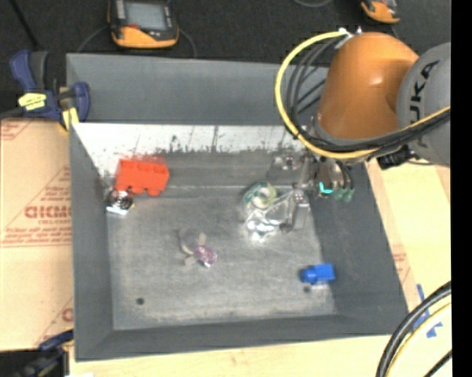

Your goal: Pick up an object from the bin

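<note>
The gripper (pixel 293 204) is found low in the bin (pixel 90 250), towards its right wall, against or just beside a crumpled silvery-clear wrapper (pixel 258 220). Whether the tool is spread or pressed together cannot be told. A blue piece (pixel 318 274) is noted near the front right corner, a red block (pixel 141 176) by the back left corner, and a purple piece (pixel 201 252) mid-floor.

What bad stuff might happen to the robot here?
The shiny crumpled plastic right by the arm's tip looks thin and slippery, so it may slide away or squash flat instead of lifting. It also lies close to the bin's back wall, which the arm might bump while going down.
</note>
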`<action>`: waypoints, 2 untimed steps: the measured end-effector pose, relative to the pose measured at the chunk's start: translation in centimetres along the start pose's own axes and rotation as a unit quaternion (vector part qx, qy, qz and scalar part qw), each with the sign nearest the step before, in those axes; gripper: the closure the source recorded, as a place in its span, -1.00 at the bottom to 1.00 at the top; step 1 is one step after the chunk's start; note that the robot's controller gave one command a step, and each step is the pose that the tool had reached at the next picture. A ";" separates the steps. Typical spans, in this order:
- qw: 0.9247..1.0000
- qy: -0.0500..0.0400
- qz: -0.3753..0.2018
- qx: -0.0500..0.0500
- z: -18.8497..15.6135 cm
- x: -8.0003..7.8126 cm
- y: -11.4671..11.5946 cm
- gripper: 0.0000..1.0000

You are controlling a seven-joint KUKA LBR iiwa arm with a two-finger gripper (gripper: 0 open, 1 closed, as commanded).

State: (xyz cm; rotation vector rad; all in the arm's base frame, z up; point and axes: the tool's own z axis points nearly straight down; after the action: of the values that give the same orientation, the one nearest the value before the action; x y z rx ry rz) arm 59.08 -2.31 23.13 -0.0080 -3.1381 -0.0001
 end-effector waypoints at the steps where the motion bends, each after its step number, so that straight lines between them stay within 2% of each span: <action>1: 0.995 -0.002 -0.104 0.001 13.1 -6.5 -1.8 -1.00; 2: 0.995 -0.009 -0.103 -0.002 15.2 -5.9 -3.8 -1.00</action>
State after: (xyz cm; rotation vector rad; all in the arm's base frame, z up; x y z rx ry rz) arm 64.94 -6.12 7.93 0.3159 -3.1401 -0.0055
